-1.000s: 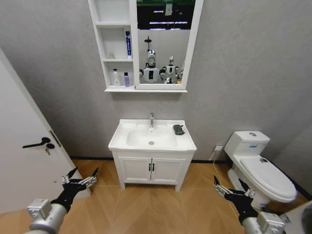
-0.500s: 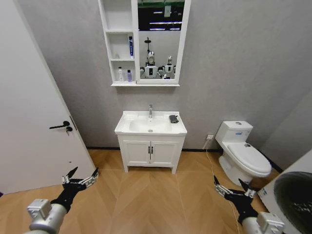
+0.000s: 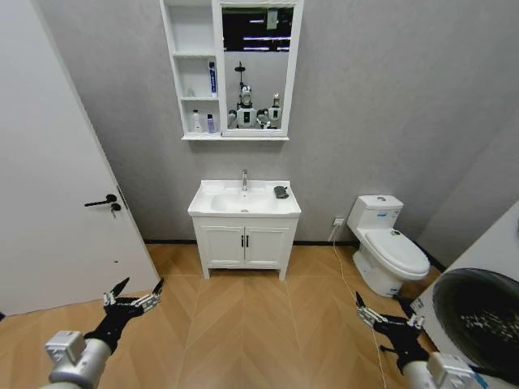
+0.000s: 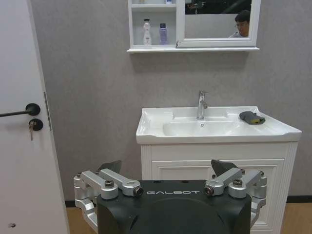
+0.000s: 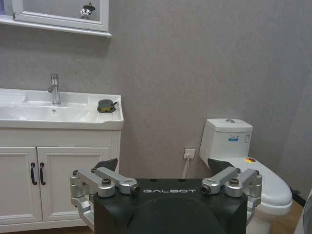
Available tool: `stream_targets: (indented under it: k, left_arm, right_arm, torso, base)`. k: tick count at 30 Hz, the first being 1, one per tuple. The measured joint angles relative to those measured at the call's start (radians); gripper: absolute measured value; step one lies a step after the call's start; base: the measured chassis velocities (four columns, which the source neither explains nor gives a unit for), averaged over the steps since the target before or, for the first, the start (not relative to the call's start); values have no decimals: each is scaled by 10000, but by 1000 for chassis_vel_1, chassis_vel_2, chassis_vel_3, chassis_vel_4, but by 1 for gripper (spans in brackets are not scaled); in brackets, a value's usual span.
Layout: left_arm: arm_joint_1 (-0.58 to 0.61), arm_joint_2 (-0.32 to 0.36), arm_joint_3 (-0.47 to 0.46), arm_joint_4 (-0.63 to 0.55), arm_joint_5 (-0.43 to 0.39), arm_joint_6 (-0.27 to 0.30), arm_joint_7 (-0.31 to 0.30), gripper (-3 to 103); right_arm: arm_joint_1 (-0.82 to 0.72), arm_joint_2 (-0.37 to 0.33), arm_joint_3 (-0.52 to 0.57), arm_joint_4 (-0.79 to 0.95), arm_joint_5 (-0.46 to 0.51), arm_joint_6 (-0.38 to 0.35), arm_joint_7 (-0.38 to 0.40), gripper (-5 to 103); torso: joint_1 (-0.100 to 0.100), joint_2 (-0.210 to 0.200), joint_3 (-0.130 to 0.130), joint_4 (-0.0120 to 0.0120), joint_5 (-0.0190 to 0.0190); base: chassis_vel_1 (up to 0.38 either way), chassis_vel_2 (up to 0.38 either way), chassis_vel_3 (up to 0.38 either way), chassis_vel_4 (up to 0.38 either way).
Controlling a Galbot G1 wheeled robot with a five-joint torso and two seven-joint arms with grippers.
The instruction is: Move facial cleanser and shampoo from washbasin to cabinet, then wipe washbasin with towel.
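Note:
The white washbasin (image 3: 212,209) with its chrome faucet stands against the far wall, several steps ahead. The dark towel (image 3: 280,192) lies on its right rear corner, also seen as the towel (image 4: 251,117) and the towel (image 5: 107,105). Above hangs the cabinet (image 3: 189,32) with its mirror. A blue tube (image 3: 212,79) stands on the middle shelf, and a white bottle (image 3: 195,121) and a small purple bottle (image 3: 210,123) stand on the lowest shelf. I cannot tell which are the facial cleanser and shampoo. My left gripper (image 3: 134,297) and right gripper (image 3: 381,312) are held up, pointing forward, both open and holding nothing.
A white door (image 3: 57,186) with a black handle stands open at the left. A white toilet (image 3: 389,251) is right of the vanity (image 3: 243,245), and a washing machine drum (image 3: 478,312) is close at the right. Wooden floor (image 3: 251,324) lies between me and the vanity.
The whole picture has shifted as the camera backed away: washbasin and cabinet look smaller and the washing machine has come into view at the right. Both grippers keep their pose.

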Motion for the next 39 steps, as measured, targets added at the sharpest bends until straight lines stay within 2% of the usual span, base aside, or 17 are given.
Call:
stream_targets:
  k: [39]
  left_arm:
    - [3,0,0,0,0,0,1,100]
  right_arm:
    - [-2,0,0,0,0,0,0,100]
  torso:
    - [-13,7,-4,0,3]
  base:
    - [5,0,2,3]
